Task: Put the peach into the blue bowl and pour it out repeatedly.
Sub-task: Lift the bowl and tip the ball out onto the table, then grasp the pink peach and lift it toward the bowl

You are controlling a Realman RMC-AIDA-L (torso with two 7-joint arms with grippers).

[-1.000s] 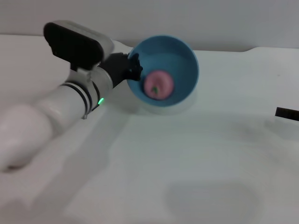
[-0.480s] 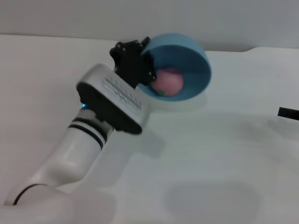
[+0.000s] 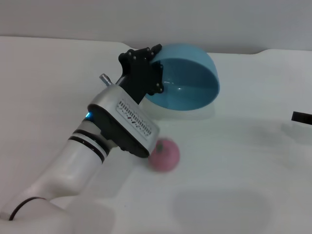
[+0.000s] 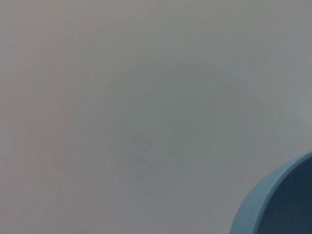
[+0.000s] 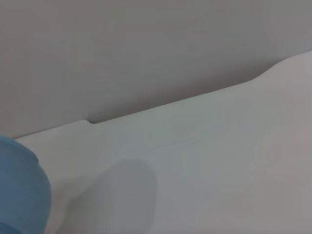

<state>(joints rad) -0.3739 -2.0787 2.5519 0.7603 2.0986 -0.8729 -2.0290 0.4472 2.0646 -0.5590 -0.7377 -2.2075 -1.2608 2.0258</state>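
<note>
The blue bowl is held tipped on its side above the table, its opening facing down and toward me, and nothing is inside it. My left gripper is shut on its left rim. The peach lies on the white table below the bowl, beside my left wrist. A slice of the bowl rim shows in the left wrist view, and the bowl's outer wall in the right wrist view. Only a dark tip of my right gripper shows at the right edge of the head view.
The white table runs to a grey wall at the back, with a stepped edge at the back right. My left arm crosses the front left of the table.
The left wrist rolled and tipped the bowl over. The peach fell out of it and now lies on the table in front of the bowl.
</note>
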